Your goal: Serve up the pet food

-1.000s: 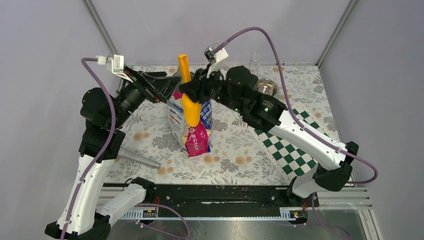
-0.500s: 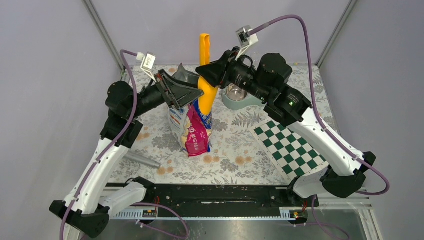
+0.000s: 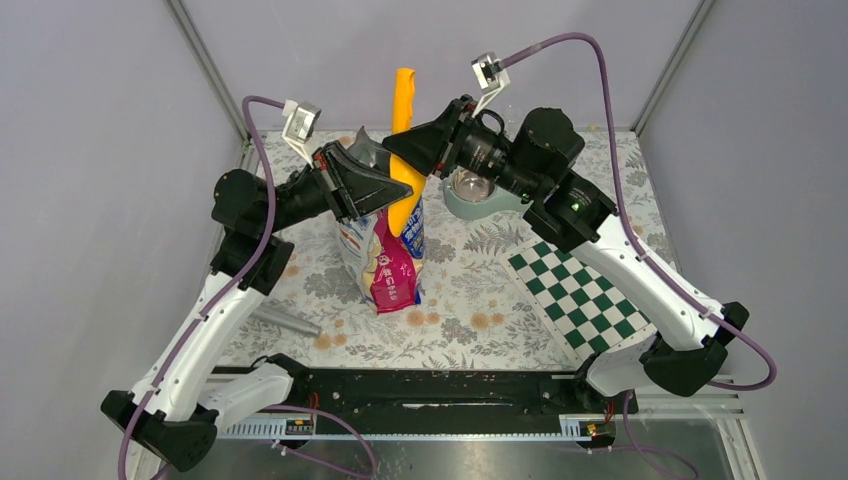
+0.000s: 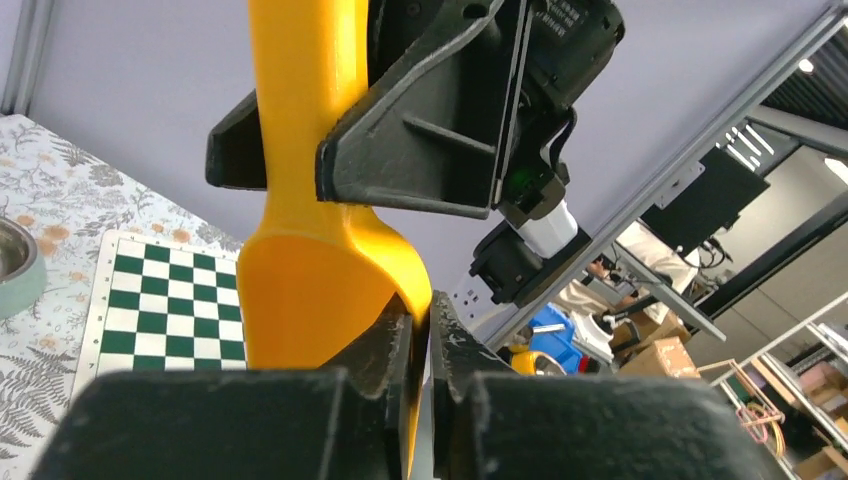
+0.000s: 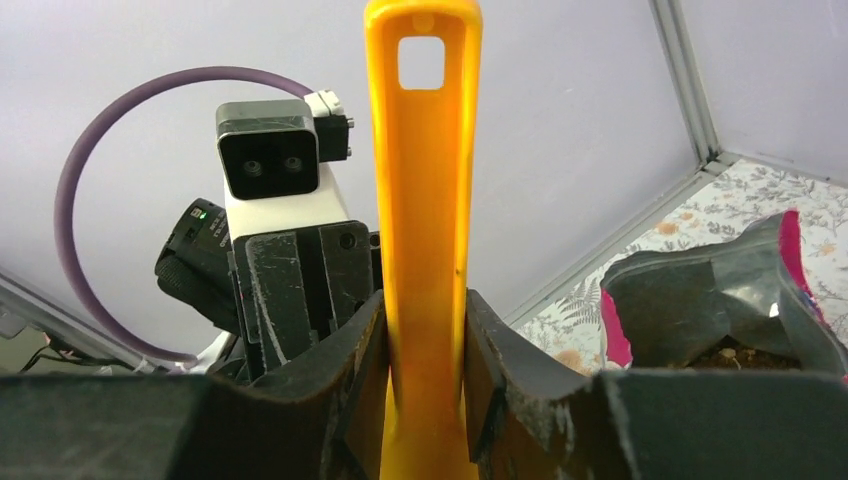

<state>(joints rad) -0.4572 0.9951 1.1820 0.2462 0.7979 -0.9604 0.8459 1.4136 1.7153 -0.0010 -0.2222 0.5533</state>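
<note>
Right wrist view is showing the right gripper (image 5: 425, 335) squeezing the handle of the orange scoop (image 5: 423, 170) between both fingers, with the handle pointing up. Left wrist view is showing the left gripper (image 4: 422, 335) with its fingers drawn almost together, apparently nipping the rim of the scoop's bowl. The pet food (image 5: 745, 356) is sitting inside the open bag (image 5: 700, 300), which is standing, seemingly unheld, on the table (image 3: 470, 310) just below the scoop. Whether any food is lying in the scoop is hidden.

Both arms are sharing one stiff tool, so any mismatch in their pulls is risking a twisted or slipping scoop and scattered pellets. An arm swinging toward the bowl (image 3: 478, 195), beyond the bag under the right arm, could also be clipping the bag and tipping it over.
</note>
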